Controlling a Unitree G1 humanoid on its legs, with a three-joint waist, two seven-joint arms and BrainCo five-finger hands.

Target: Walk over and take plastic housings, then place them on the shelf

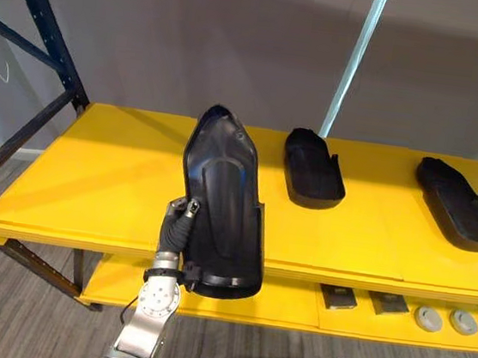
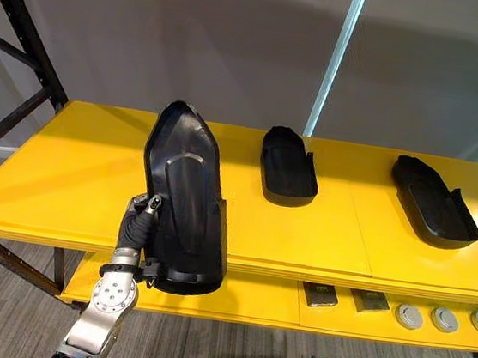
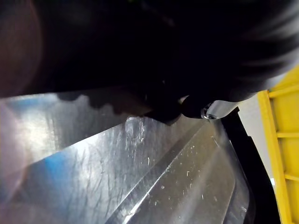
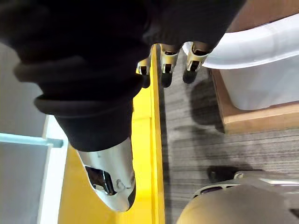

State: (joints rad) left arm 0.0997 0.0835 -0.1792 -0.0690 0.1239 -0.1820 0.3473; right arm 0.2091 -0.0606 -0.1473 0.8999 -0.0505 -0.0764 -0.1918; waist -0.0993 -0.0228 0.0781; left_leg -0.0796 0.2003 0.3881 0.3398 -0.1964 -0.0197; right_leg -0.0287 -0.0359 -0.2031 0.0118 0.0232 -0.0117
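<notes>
My left hand [image 1: 176,229] is shut on a long black plastic housing [image 1: 223,203], thumb hooked over its left rim. The housing stands tilted, hollow side towards me, its lower end hanging past the front edge of the yellow shelf [image 1: 93,171]. Its glossy inner surface [image 3: 140,177] shows close up in the left wrist view. Two smaller black housings lie on the shelf, one in the middle [image 1: 313,170] and one at the right [image 1: 461,204]. My right hand [image 4: 93,93] hangs low beside the shelf's edge with relaxed fingers [image 4: 166,58], holding nothing.
A dark blue rack upright [image 1: 45,27] rises at the left and a light blue pole [image 1: 357,54] behind the middle. Small grey parts [image 1: 430,317] lie on the lower yellow shelf at right. A white tub [image 4: 261,42] sits on a wooden base near my right hand.
</notes>
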